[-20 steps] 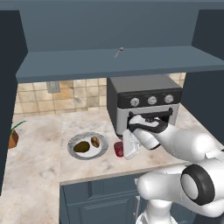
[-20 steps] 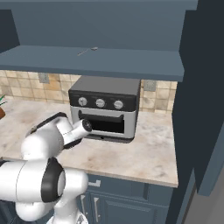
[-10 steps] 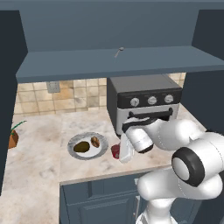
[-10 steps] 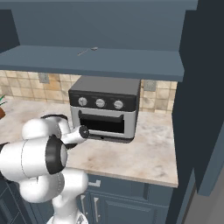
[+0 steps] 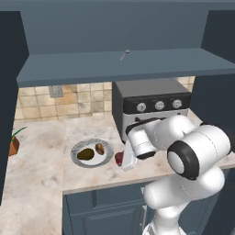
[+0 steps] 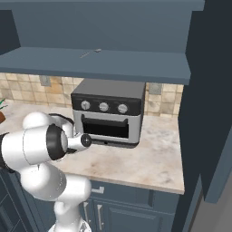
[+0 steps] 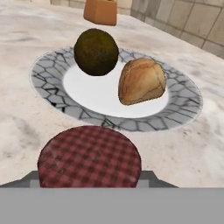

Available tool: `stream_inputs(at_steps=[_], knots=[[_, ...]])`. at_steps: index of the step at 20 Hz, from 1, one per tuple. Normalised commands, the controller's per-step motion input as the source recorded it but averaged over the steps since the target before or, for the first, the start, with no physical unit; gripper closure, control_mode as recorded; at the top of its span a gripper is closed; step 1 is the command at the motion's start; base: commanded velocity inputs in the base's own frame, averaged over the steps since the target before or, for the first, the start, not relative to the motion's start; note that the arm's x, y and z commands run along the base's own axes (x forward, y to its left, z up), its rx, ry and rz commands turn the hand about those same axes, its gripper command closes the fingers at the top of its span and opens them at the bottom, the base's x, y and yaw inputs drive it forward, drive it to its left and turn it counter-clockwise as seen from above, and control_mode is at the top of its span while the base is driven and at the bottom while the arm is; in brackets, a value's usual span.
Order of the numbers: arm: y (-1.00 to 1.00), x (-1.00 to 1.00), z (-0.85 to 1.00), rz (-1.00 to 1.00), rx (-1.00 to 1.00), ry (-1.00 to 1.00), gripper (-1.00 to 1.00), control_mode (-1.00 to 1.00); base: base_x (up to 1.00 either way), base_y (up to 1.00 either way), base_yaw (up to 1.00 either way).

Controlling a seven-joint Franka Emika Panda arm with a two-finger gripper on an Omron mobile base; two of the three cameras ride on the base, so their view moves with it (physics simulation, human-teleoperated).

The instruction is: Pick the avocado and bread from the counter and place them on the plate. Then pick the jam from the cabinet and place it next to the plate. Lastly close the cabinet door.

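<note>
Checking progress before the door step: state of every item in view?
avocado: on the plate
bread: on the plate, beside the avocado
plate: on the counter, holding both
jam: beside the plate, at the hand
hand: around the jam
cabinet door: open

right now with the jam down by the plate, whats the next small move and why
Probably open the fingers and let go. The jam sits low at the counter right beside the plate, between the gripper fingers, and the avocado and bread are already on the plate. After release, lift clear and go for the cabinet door.
</note>
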Motion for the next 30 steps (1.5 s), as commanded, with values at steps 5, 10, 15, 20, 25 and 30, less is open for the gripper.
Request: stream_inputs(at_steps=[5,10,15,20,25,30], knots=[[0.03,0.18,-0.28,-0.04,0.0,-0.06,1.0,-1.0,0.0,0.0,0.0],[0.05,0.18,-0.31,-0.03,0.0,-0.09,1.0,-1.0,0.0,0.0,0.0],[0.07,0.13,-0.35,-0.03,0.0,-0.12,1.0,-1.0,0.0,0.0,0.0],[0.09,0.15,-0.34,-0.04,0.0,-0.1,1.0,-1.0,0.0,0.0,0.0],[0.1,0.18,-0.29,-0.04,0.0,-0.08,1.0,-1.0,0.0,0.0,0.0],[0.15,0.19,-0.24,-0.05,0.0,-0.09,1.0,-1.0,0.0,0.0,0.0]])
